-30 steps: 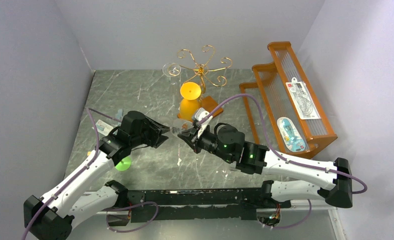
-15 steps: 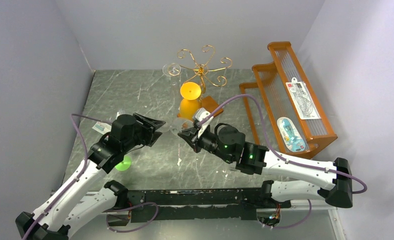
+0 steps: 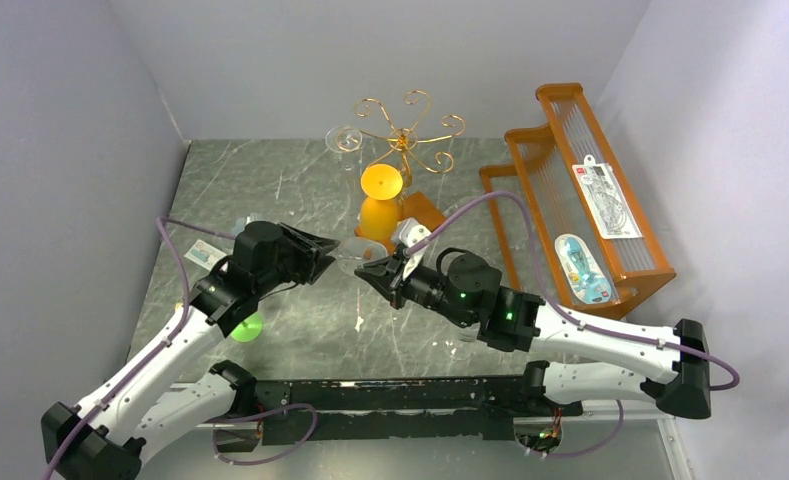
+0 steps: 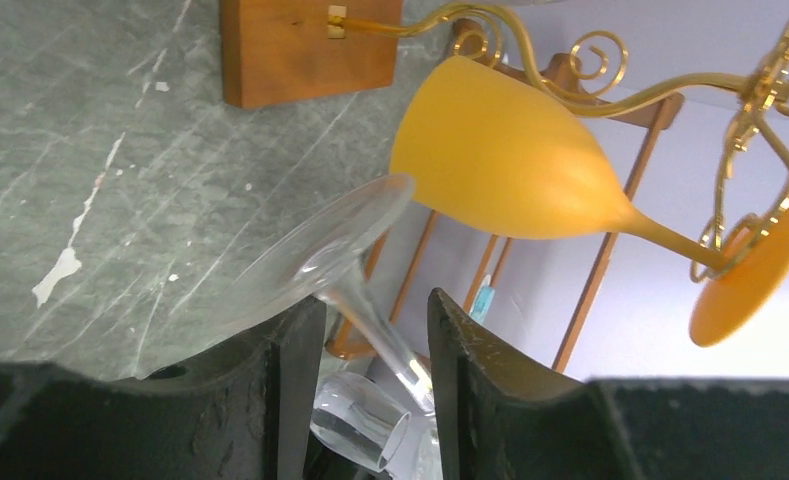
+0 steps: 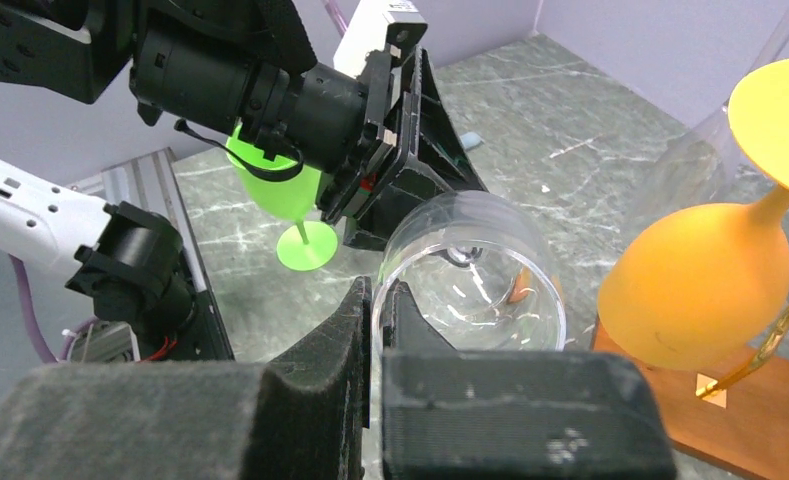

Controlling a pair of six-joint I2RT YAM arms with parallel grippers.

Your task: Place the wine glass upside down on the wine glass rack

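One wine glass (image 5: 490, 250): right tool (image 5: 378, 296) pinches its rim, left tool (image 4: 370, 318) stands half-open around its stem.

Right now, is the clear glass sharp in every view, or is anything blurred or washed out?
Top view: even light, but the clear glass nearly vanishes against the table. Left wrist view: stem and foot blurred, the left fingers dark and soft. Right wrist view: bowl sharp with bright glints, the right fingers in front blurred.
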